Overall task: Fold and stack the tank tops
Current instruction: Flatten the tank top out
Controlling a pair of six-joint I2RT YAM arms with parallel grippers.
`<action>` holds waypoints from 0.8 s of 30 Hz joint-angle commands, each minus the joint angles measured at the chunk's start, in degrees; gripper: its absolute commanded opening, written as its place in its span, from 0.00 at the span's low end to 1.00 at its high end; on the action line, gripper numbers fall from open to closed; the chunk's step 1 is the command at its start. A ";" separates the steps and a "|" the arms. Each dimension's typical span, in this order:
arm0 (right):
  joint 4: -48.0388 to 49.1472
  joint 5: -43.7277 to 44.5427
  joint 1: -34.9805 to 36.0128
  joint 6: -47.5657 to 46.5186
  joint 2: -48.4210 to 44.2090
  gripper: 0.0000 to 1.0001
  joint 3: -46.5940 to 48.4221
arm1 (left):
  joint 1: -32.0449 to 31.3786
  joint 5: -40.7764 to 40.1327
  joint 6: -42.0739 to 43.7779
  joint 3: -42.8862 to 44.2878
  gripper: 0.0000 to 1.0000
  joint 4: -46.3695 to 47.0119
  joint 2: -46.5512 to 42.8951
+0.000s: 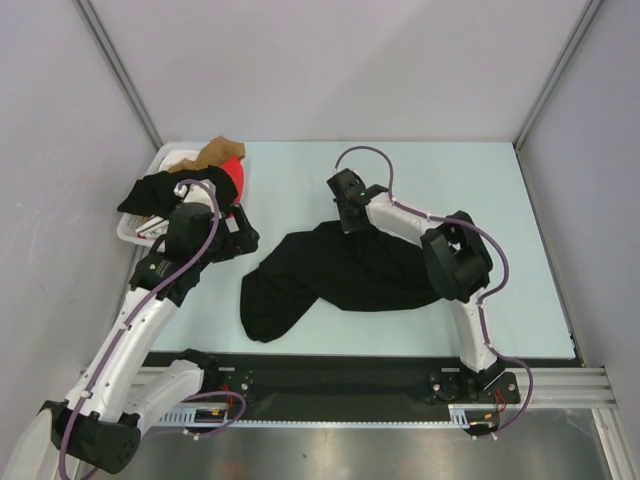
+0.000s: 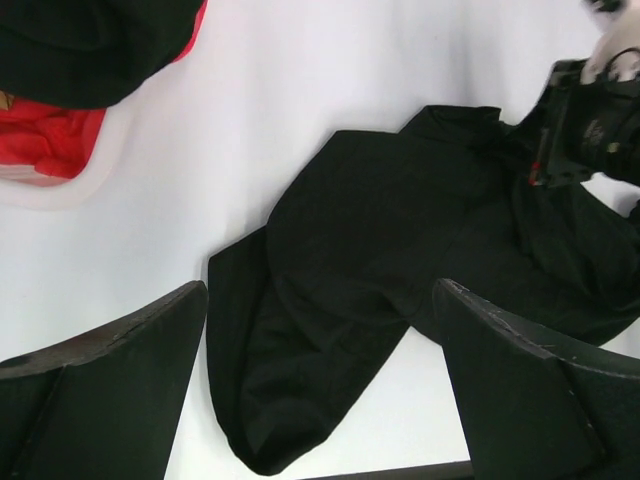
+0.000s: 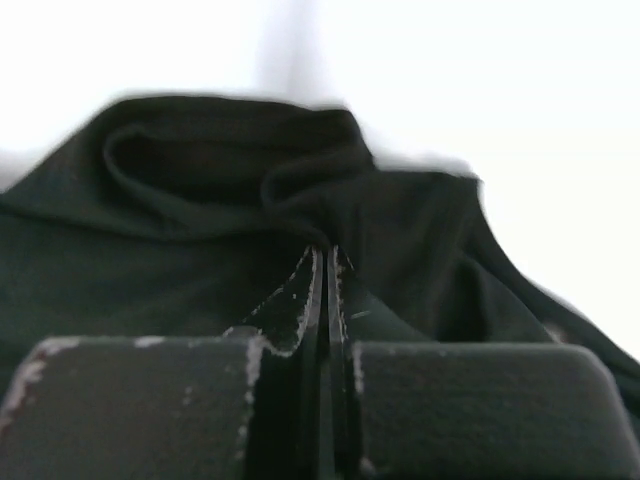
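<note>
1. At the centre of the table (image 1: 470,180) we see the black tank top (image 1: 330,272) lying crumpled.
2. Our right tool (image 3: 322,268) is pinched tight on a fold at its upper edge.
3. Our left tool (image 2: 320,395) hangs spread wide, holding nothing, at the left of that cloth.
4. The red tank top (image 1: 233,172) sits in the white basket (image 1: 130,228), upper left.
</note>
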 commanded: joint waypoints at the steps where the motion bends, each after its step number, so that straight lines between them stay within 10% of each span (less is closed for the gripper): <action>1: 0.76 4.36 -0.43 0.06 -12.77 0.00 -1.22 | 0.13 1.21 1.03 -1.51 1.00 3.05 0.48; 12: 7.26 -17.85 -23.44 8.59 -47.25 0.00 -14.14 | -0.83 6.56 -0.55 -8.10 1.00 11.39 5.22; 24: 9.11 -30.72 -33.92 9.56 -49.65 0.00 -19.96 | -2.85 8.32 -2.31 -15.31 1.00 24.85 11.55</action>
